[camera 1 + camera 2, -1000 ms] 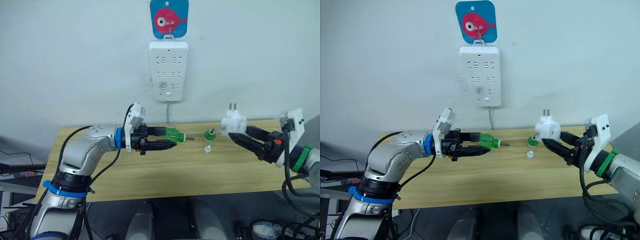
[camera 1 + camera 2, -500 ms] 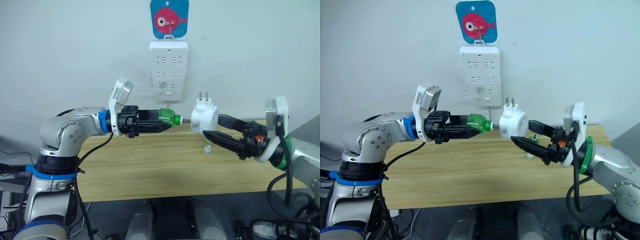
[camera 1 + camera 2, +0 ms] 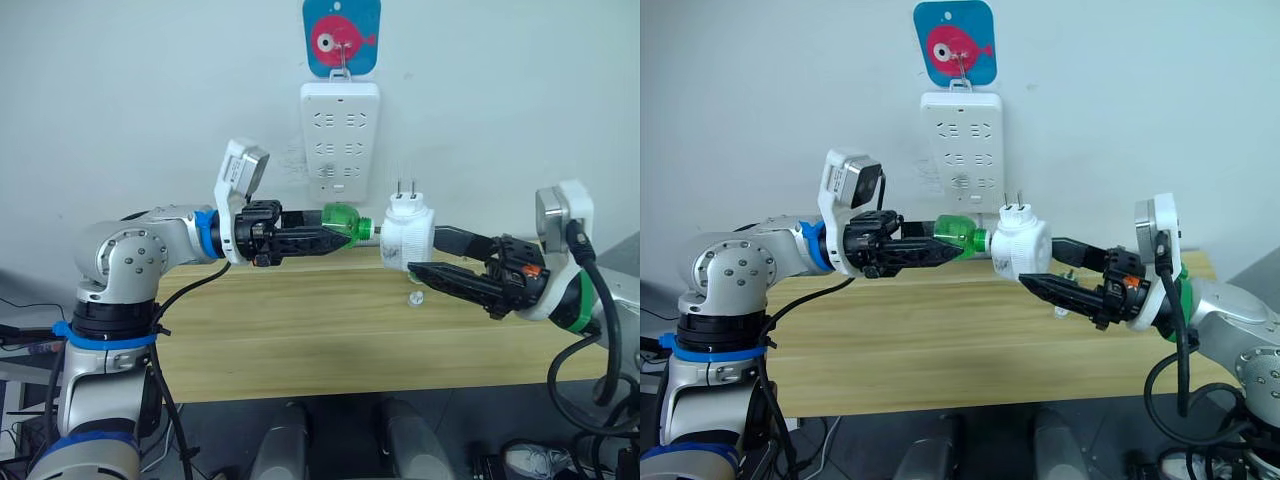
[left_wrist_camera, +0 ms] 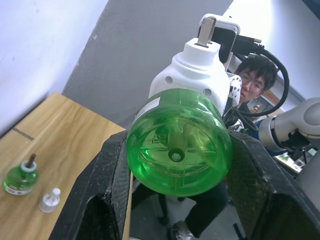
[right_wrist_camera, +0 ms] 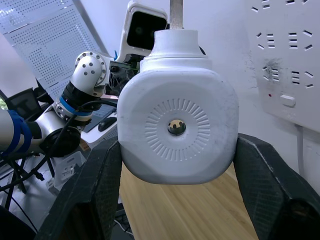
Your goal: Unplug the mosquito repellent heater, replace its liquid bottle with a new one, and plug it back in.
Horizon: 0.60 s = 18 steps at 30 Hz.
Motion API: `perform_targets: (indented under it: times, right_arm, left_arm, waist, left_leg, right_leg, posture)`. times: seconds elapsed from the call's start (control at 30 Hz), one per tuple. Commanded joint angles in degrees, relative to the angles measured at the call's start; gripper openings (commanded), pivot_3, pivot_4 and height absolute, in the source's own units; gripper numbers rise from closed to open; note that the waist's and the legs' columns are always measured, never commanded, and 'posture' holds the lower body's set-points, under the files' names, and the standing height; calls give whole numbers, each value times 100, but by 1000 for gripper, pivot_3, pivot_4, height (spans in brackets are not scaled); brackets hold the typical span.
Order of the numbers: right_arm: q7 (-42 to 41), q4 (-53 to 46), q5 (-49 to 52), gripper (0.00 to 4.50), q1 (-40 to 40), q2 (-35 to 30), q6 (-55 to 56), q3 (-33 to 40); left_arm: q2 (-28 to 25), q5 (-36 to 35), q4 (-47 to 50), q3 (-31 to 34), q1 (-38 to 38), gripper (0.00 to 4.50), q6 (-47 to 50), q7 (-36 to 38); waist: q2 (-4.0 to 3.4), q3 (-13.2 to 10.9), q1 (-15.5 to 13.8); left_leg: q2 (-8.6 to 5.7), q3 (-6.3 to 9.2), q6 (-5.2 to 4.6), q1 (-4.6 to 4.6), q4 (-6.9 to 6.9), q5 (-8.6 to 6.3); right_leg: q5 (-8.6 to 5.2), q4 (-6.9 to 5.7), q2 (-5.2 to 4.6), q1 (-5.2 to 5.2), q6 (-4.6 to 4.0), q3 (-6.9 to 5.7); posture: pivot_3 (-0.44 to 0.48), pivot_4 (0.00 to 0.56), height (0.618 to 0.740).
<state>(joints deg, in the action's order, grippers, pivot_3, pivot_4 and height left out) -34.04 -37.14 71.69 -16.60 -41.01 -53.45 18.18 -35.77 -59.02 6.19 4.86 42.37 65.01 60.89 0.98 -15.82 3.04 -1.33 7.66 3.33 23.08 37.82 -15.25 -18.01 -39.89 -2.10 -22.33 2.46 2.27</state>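
1. Your left gripper [image 3: 322,238] is clamped on the green liquid bottle [image 3: 343,222], held level above the wooden table [image 3: 300,340] with its neck pointing toward 3 o'clock in the head views.
2. In the left wrist view you see the bottle's round green base [image 4: 178,150] squeezed between the two black fingers [image 4: 252,180], with the white heater just beyond it.
3. The bottle's neck is just short of the mosquito repellent heater [image 3: 408,238] at the heater's 9 o'clock side; you cannot tell how far the wick is seated inside.
4. The heater is in mid-air over the table, at about 5 o'clock from the white wall power strip [image 3: 340,140], unplugged, with its two metal prongs [image 3: 405,187] pointing to 12 o'clock.
5. Your right gripper [image 3: 430,256] grips the heater; in the right wrist view the white body with its ribbed round face [image 5: 176,127] sits wedged between the two fingers [image 5: 260,170].
6. On the table, at about 6 o'clock below the heater, a small white cap [image 3: 414,297] lies; the left wrist view shows it just beside a second green bottle [image 4: 20,177] standing upright with a wick on top.
7. A person [image 4: 250,85] shows in the background of the left wrist view.
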Motion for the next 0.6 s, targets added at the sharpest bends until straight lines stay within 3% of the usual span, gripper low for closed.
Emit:
perform_targets:
  times: [0.03,0.6]
  right_arm:
    - [14,-140,245,2910,-78,-68,186,-9]
    - [290,-148,683,2910,-71,-244,319,-139]
  left_arm:
    - [29,-256,181,174,19,2350,73,-61]
    - [211,-475,154,271,-58,2350,157,-283]
  waist:
    - [0,0,-3]
    - [1,1,-12]
  left_leg:
    - [0,0,0,0,1,0]
    - [0,-2,7,0,3,4]
  right_leg:
    - [0,0,0,0,0,0]
    - [0,-1,-3,0,0,1]
  posture:
    - [-8,214,732]
    - [-9,210,732]
